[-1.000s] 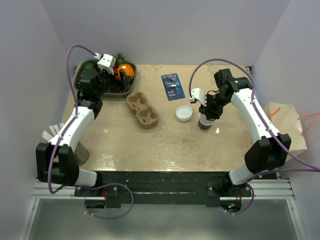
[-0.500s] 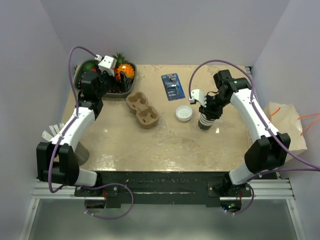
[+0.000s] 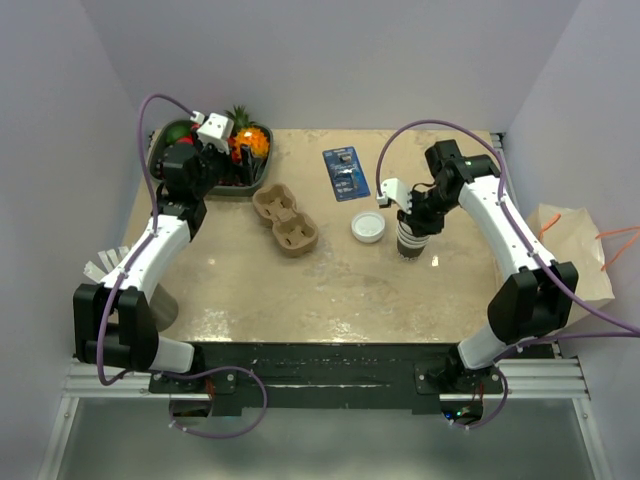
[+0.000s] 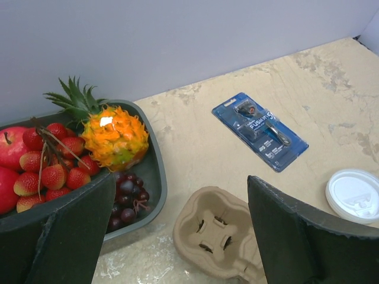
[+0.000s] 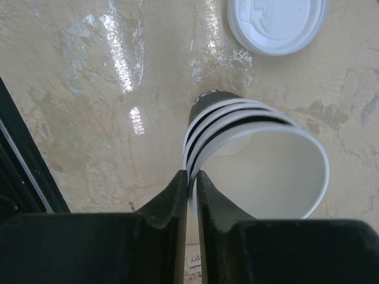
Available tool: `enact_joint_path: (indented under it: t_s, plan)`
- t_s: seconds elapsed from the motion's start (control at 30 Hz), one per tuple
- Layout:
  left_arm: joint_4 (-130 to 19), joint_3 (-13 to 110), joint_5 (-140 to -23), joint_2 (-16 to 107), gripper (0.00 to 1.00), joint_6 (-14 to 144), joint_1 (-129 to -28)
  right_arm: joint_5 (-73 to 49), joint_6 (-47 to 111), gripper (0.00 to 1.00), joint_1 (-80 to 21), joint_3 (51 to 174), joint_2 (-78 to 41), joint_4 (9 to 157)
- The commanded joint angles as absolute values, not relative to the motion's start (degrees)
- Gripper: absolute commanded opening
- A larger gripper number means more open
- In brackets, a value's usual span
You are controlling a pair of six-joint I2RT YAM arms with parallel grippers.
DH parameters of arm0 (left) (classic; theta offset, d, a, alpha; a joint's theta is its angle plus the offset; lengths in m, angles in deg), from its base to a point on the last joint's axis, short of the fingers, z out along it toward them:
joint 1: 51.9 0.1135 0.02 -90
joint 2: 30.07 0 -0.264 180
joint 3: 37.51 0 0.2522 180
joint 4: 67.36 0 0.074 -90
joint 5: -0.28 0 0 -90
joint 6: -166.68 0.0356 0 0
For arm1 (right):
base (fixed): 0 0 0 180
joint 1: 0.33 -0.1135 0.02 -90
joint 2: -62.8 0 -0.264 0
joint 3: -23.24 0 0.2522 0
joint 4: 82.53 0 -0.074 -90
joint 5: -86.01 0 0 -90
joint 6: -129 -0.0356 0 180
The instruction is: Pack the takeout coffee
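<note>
A stack of nested dark-brown cups (image 3: 409, 244) with cream-white rims stands right of the table's centre, lidless. My right gripper (image 3: 414, 224) is shut on the rim of the top cup (image 5: 254, 155); in the right wrist view one finger is inside and one outside at the gripper (image 5: 190, 175). A round white lid (image 3: 367, 227) lies loose on the table left of the stack, also in the right wrist view (image 5: 277, 23) and the left wrist view (image 4: 354, 195). No lidded cup shows. My left gripper (image 3: 213, 160) is open and empty by the fruit tray, above the table (image 4: 182, 180).
A brown pulp cup carrier (image 3: 285, 219) lies left of the lid, below the left gripper (image 4: 219, 239). A grey tray of fruit (image 3: 200, 190) stands at the back left. A blue razor pack (image 3: 346, 172) lies at the back. A paper bag (image 3: 575, 250) sits off the right edge.
The right gripper has closed further. The left arm has barely moved.
</note>
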State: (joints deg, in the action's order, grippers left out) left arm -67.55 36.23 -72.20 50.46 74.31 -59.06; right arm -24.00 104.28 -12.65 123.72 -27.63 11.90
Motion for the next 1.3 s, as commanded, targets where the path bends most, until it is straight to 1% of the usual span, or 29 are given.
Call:
enact_joint_path:
  t_s: [0.0,0.07,0.3,0.6,0.8,0.9,0.93,1.03,1.13,1.27]
  plan:
    - [-70.7,35.6,-72.6,50.2,0.96,73.6,-59.4,-21.8,103.4,0.10,-12.7,123.5,-26.8,14.1]
    - [-70.9,35.6,-72.5,50.3,0.96,73.4,-59.4,-21.5,103.1,0.06,-12.8,123.0,-25.9,15.5]
    - [-71.2,35.6,-72.4,50.3,0.96,73.3,-59.4,-20.6,102.2,0.00,-12.7,122.9,-23.9,17.2]
    - [-72.1,35.2,-72.0,50.6,0.96,72.7,-59.5,-18.3,101.7,0.00,-12.8,123.9,-21.0,18.9]
    - [-73.1,34.8,-71.6,51.0,0.96,72.4,-59.8,-16.5,100.7,0.00,-12.7,122.1,-19.7,21.6]
    - [-73.5,34.6,-71.5,51.0,0.96,72.3,-59.9,-12.6,99.0,0.00,-12.8,118.5,-17.0,28.1]
    - [-73.5,34.5,-71.6,51.1,0.96,72.2,-59.9,-11.7,98.9,0.00,-12.7,115.3,-16.0,33.1]
    - [-73.9,34.4,-71.5,51.1,0.96,71.9,-60.0,-10.0,98.7,0.00,-12.7,110.5,-12.3,39.1]
    - [-74.0,34.5,-71.4,51.3,0.96,71.7,-60.2,-9.7,97.6,0.00,-12.7,109.4,-11.2,42.0]
    - [-73.6,34.5,-71.5,51.2,0.96,71.8,-60.4,-9.2,95.4,0.00,-12.6,111.2,-12.0,44.9]
